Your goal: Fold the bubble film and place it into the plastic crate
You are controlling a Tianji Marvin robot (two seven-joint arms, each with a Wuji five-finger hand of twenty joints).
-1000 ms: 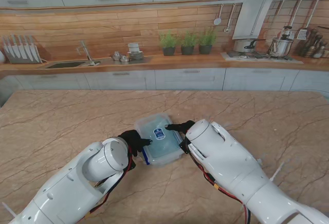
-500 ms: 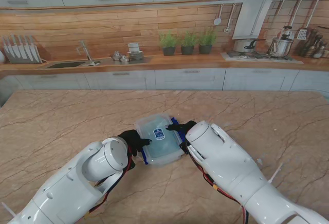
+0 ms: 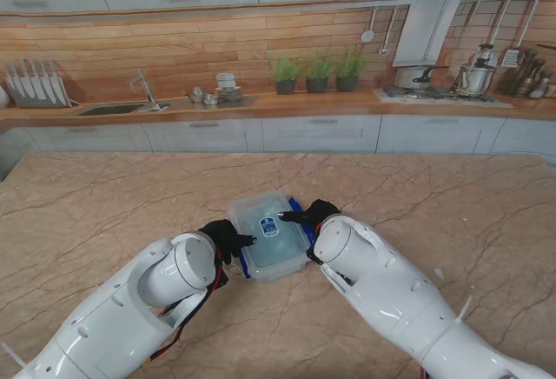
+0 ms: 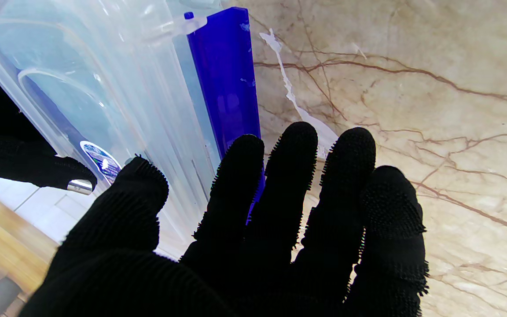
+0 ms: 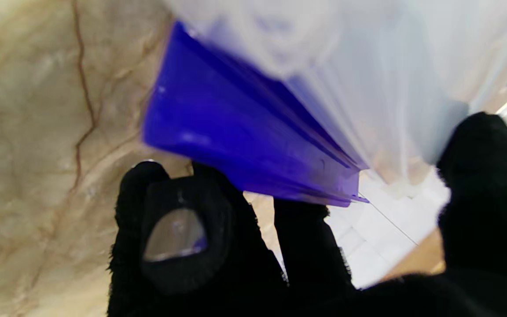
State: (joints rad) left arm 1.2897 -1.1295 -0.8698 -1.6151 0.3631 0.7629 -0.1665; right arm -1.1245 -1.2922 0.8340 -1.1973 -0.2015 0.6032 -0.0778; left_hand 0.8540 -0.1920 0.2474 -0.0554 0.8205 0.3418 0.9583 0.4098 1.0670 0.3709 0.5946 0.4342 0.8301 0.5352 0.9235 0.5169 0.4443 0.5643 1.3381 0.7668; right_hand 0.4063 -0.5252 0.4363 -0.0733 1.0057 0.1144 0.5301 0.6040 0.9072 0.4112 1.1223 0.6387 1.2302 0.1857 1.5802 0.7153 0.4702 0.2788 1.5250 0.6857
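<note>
Crate first: you have a clear plastic crate [image 3: 269, 234] with a translucent lid and blue side latches sitting on the beige, brown-veined marble table [image 3: 104, 196], at centre, just ahead of both forearms. A small blue oval label [image 3: 269, 225] shows on the lid.

Left hand [image 3: 228, 240], black-gloved: it sits against the crate's left side. From the left wrist camera the fingers [image 4: 295, 176] lie straight and side by side, not curled round anything; the index runs along the blue latch [image 4: 227, 83], the thumb [image 4: 141, 185] is near the clear wall. You cannot tell whether they press the plastic or only rest beside it. Nothing is held.

Right hand [image 3: 311, 216], also black-gloved: it is at the crate's right side, with one finger reaching over the lid toward the label. The right wrist camera is blurred. It shows the right-hand blue latch [image 5: 244, 141] just above two fingers [image 5: 302, 237] and the thumb [image 5: 482, 176] up beside the clear wall. The hand looks set about the latch edge, but you cannot tell if it is truly gripping.

Bubble film: you cannot pick it out in any view. The crate's inside reads only as pale blue haze through the lid.

Far side: wooden kitchen counter with a sink [image 3: 113, 109], three potted plants [image 3: 317, 73], and a knife rack [image 3: 35, 83].
</note>
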